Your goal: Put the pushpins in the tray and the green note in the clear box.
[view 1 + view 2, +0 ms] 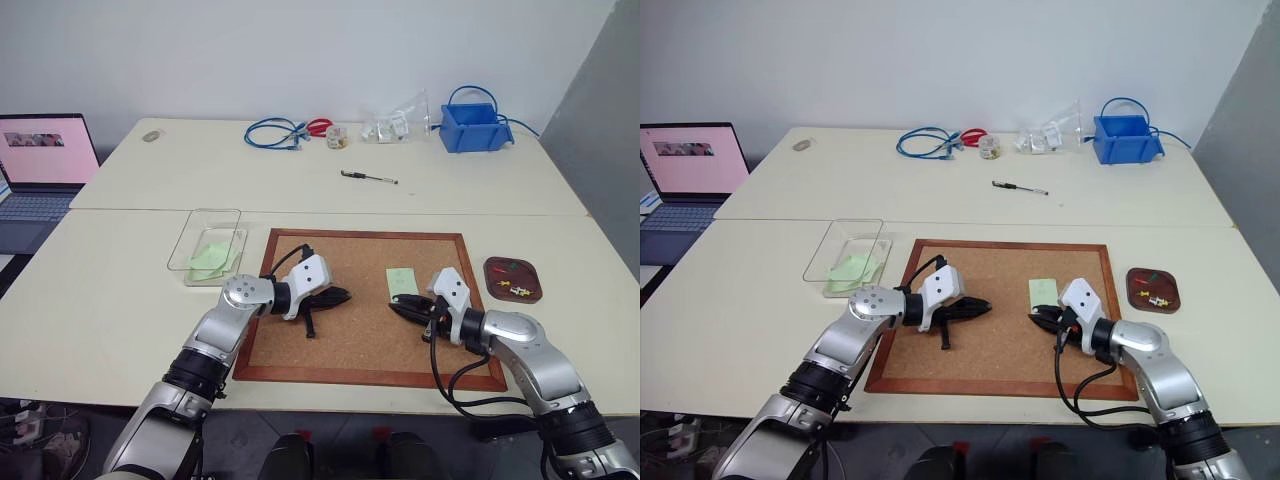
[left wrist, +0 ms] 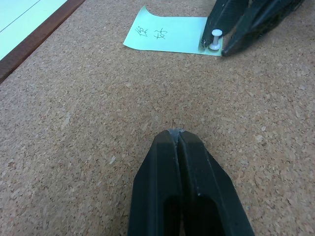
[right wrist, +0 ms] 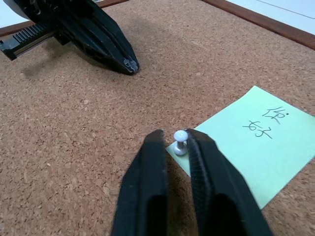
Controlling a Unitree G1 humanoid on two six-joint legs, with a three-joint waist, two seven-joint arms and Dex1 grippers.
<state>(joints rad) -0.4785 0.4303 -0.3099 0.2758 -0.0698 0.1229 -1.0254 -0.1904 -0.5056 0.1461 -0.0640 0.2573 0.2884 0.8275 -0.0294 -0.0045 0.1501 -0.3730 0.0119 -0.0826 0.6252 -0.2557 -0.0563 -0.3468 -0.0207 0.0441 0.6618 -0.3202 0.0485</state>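
— Pin first: a white pushpin (image 3: 179, 142) stands at the near corner of the green note (image 3: 248, 142), fixing it to the cork board (image 1: 350, 340). I have the right gripper (image 3: 176, 140) closing on its stem so I can pull it free; the note can't go anywhere until then.

— And the left?

— My left gripper (image 2: 178, 135) hovers over the cork with its fingers pressed together, holding nothing, well apart from the note. I judge it's parked there to stay out of the way.

— Destinations?

— The tray (image 1: 513, 279) sits just right of the board with several pins already in it; the clear box (image 1: 207, 245) lies left of it, green paper inside.

— Any writing?

— Two handwritten characters on the note; I can't read them reliably.
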